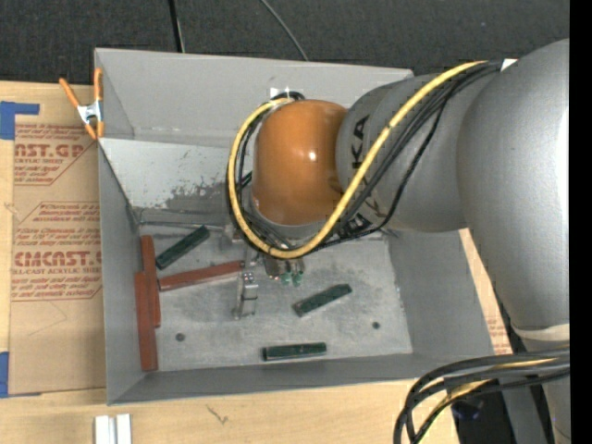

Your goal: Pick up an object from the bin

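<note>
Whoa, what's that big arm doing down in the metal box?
A robot arm reaches from the right into a grey bin to pick out one of the loose things. Its gripper sits low near the floor, right at the end of a reddish-brown bar lying on the left. Three dark green bars lie nearby: one behind that piece, one just right of the gripper, one near the front wall. Nothing looks lifted yet.

We see three separate red-brown bars lying flat at the bin's left side, one pointing right.
</note>
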`<action>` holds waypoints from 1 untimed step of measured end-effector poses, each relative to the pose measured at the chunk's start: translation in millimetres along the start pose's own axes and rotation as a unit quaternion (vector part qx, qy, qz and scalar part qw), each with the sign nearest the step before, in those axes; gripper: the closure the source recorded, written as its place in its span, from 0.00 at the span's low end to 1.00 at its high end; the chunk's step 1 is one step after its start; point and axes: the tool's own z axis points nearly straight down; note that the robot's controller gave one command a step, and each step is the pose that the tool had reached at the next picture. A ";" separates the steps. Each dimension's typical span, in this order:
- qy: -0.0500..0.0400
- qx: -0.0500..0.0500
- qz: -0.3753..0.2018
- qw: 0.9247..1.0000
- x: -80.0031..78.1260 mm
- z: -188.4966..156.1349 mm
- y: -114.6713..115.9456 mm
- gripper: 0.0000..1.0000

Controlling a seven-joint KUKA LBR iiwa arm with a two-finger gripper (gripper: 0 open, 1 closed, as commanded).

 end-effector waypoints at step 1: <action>0.005 0.000 -0.132 0.991 -31.1 13.1 24.0 0.00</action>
